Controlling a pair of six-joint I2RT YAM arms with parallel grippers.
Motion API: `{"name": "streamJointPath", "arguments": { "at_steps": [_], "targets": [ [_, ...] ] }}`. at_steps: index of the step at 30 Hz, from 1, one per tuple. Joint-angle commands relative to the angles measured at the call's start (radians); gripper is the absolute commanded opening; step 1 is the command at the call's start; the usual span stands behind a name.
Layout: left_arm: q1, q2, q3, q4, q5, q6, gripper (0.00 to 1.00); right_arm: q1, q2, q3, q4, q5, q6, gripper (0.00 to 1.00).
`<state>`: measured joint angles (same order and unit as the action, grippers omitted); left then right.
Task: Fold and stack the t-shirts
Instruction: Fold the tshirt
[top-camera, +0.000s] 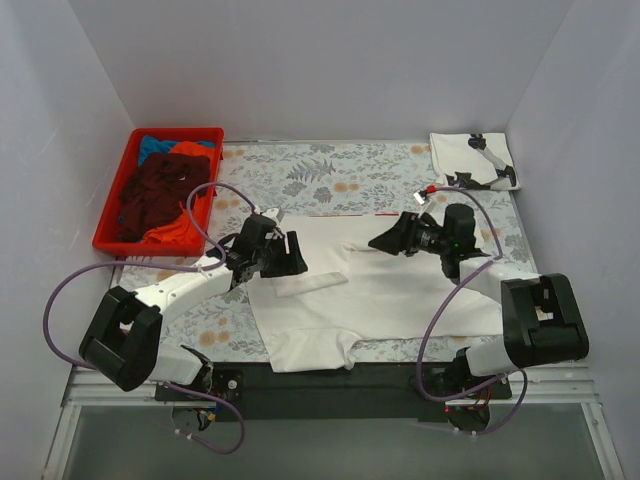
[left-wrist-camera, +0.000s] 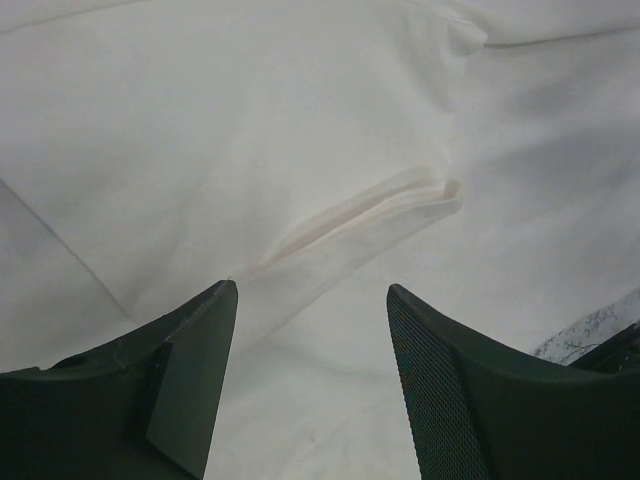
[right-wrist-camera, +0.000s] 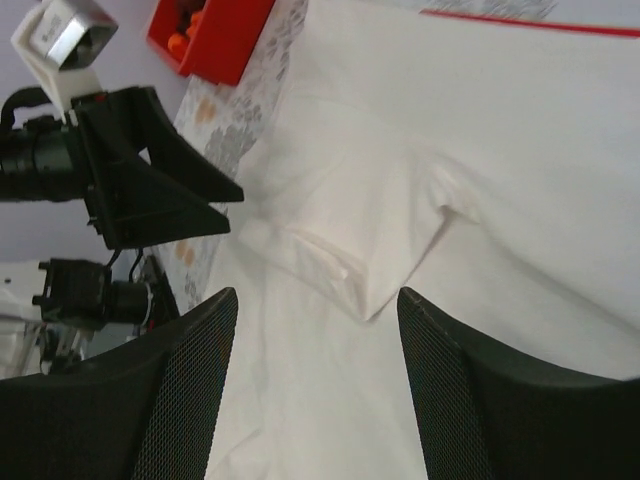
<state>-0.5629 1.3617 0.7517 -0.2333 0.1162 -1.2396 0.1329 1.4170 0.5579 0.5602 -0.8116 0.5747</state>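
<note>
Top external view: I am looking at a white t-shirt (top-camera: 400, 290) spread across the middle of the flowered table (top-camera: 330, 175), just ahead of both arm bases. The cloth is plain and lightly creased. One sleeve (top-camera: 310, 283) is turned inward and lies on the body, with its hemmed cuff showing as a pale double edge.

The left gripper (top-camera: 297, 256) hangs over the shirt's left part beside that sleeve. Its fingers are spread and nothing is between them. The right gripper (top-camera: 378, 241) hangs over the shirt's far middle, its fingers likewise released and bare.

A second white t-shirt with black print (top-camera: 472, 160) lies folded at the table's far right corner, well apart from the first. At the far left a red crate (top-camera: 110, 215) holds a heap of a maroon t-shirt (top-camera: 150, 195), an orange t-shirt (top-camera: 180, 228) and a blue t-shirt (top-camera: 155, 147).
</note>
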Motion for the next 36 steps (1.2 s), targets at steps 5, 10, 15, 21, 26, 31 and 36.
{"name": "streamJointPath", "arguments": {
  "at_steps": [5,10,15,21,26,31,36],
  "targets": [
    [-0.015,-0.001,-0.035,0.0,-0.046,-0.03,0.63,0.267,0.154,0.105,-0.008,0.026,-0.05,0.72],
    [-0.022,-0.071,-0.072,-0.017,-0.075,-0.09,0.65,0.344,0.27,0.166,-0.008,0.046,-0.064,0.72],
    [-0.022,-0.165,-0.103,-0.073,-0.153,-0.11,0.69,0.384,0.338,0.186,-0.008,0.06,-0.09,0.72],
    [-0.02,-0.291,-0.109,-0.147,-0.248,-0.107,0.71,0.393,0.364,0.197,-0.009,0.052,-0.11,0.71],
    [-0.022,-0.368,-0.097,-0.178,-0.309,-0.071,0.71,0.404,0.362,0.186,-0.011,0.017,-0.111,0.69],
    [-0.022,-0.407,-0.08,-0.187,-0.351,-0.015,0.71,0.404,0.335,0.146,-0.032,-0.029,-0.127,0.67],
    [-0.022,-0.418,-0.069,-0.207,-0.412,0.078,0.71,0.407,0.274,0.125,-0.126,-0.06,-0.174,0.66]
  ]
}}
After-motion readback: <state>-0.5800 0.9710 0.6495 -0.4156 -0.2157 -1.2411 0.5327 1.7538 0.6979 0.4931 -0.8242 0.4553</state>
